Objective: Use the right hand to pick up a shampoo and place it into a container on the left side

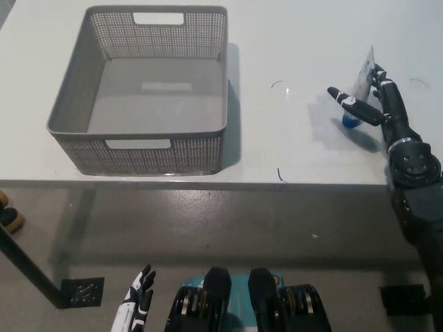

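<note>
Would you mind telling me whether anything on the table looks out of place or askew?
Nothing stands out. The grey basket sits squarely and the shampoo tube stands cap-down at the right hand.

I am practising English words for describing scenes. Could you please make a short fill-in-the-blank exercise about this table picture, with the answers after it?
1. The grey basket on the white table holds ____.
2. The shampoo tube stands with its blue cap pointing ____.
3. The hand at the shampoo tube is the ____ right hand.
4. The white left hand rests at the picture's lower ____.

Answers: nothing; down; black; left
</note>
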You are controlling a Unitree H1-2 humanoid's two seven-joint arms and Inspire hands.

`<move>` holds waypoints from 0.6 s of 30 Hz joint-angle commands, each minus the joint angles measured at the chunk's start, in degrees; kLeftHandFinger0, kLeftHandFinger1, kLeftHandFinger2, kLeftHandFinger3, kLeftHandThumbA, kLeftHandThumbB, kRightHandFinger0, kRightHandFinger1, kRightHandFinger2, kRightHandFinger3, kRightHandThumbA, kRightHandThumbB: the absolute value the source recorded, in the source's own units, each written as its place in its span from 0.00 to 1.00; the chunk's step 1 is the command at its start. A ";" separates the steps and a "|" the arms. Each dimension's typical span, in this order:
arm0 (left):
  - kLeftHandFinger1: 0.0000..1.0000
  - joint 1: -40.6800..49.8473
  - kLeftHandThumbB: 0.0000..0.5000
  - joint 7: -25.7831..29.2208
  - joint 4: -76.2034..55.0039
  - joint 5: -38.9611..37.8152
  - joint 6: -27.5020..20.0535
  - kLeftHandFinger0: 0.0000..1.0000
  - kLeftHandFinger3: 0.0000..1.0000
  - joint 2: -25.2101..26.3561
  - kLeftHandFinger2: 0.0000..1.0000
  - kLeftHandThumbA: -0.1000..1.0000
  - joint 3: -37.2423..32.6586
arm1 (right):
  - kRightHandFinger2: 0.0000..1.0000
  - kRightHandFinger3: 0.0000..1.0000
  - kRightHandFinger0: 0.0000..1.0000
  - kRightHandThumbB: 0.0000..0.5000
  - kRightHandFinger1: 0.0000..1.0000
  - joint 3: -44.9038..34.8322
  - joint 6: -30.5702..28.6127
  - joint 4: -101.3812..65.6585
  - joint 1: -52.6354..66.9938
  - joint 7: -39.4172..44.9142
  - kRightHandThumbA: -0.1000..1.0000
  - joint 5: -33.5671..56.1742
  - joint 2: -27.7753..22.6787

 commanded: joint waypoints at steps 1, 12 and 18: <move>1.00 -0.72 0.60 1.34 -0.57 -0.21 -2.14 1.00 1.00 0.76 1.00 1.00 -0.13 | 1.00 1.00 1.00 0.74 1.00 0.71 -4.41 1.73 -5.29 -2.37 0.92 0.70 -0.94; 1.00 -0.72 0.59 0.83 -0.81 -0.92 -2.14 1.00 1.00 0.43 1.00 1.00 -0.01 | 1.00 1.00 1.00 0.72 1.00 -0.87 -4.95 11.77 -10.71 -1.91 0.80 3.53 -0.39; 1.00 -0.65 0.58 1.26 -0.54 -0.60 -2.14 1.00 1.00 0.68 1.00 1.00 -0.04 | 0.36 0.33 0.00 0.44 0.06 -1.25 -4.72 14.55 -12.09 -11.67 0.00 3.33 0.35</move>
